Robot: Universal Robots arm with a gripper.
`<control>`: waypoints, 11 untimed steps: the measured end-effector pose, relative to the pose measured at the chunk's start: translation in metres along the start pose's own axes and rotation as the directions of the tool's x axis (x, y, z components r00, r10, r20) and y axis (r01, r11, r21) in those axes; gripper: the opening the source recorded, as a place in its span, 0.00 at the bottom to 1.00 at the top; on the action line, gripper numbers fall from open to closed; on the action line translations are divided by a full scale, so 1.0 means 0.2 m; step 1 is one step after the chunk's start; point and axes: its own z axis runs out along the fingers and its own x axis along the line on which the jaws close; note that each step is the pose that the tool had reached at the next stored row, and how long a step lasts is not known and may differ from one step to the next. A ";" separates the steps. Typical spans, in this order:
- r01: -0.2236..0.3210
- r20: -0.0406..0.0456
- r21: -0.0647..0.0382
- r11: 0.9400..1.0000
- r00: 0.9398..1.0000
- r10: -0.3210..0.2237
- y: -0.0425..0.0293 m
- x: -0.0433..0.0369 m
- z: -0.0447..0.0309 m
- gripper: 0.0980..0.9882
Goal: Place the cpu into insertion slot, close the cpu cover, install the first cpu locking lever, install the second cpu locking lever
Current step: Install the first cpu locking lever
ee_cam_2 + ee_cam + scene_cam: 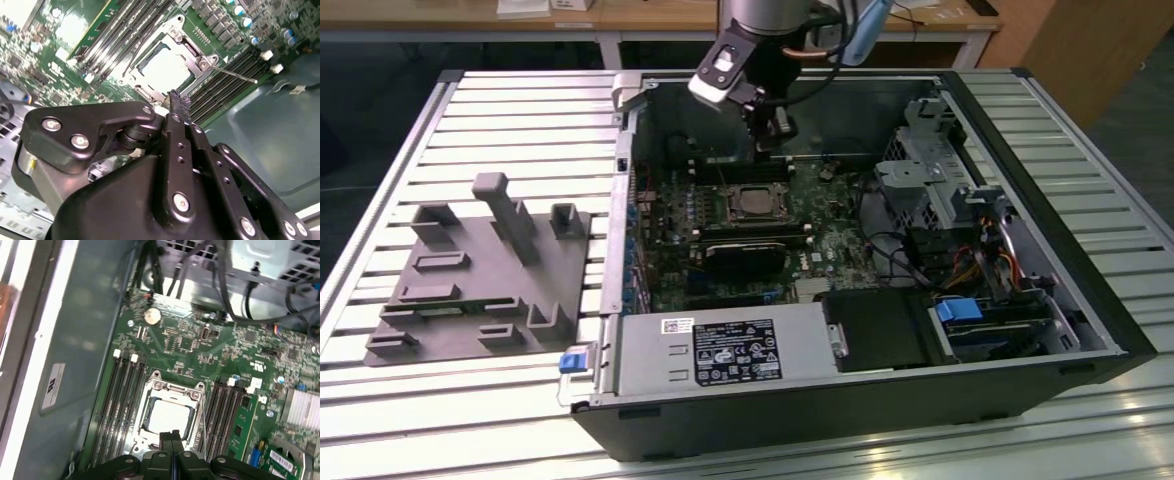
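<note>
The pale silver cpu (167, 417) lies in the insertion slot (137, 82) on the green board, in the middle of the open computer case (750, 203). The silver cpu cover (172, 388) lies flat around it, with the chip's face showing through its window (162, 67). A thin locking lever (235, 75) sticks out sideways from one corner of the socket. My gripper (767, 140) hangs above the socket's far side, its black fingers (172, 437) pressed together with nothing between them. In the second wrist view the fingertips (176, 98) overlap the socket's edge.
Memory slots (122, 390) flank the socket on both sides. A memory module sits just in front of it. The power supply (720, 355) fills the case front, with drive bays (947, 190) and cables on the exterior view's right. A grey fixture (480, 270) lies outside the case.
</note>
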 end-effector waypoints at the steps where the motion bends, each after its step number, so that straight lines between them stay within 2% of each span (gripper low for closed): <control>1: 0.016 0.000 0.000 1.000 1.000 -0.016 0.000 0.000 0.000 0.01; 6: 0.088 -0.002 -0.001 0.996 0.996 -0.088 0.000 0.000 0.001 0.01; 11: 0.177 -0.004 -0.003 0.984 0.984 -0.177 0.000 0.000 0.001 0.01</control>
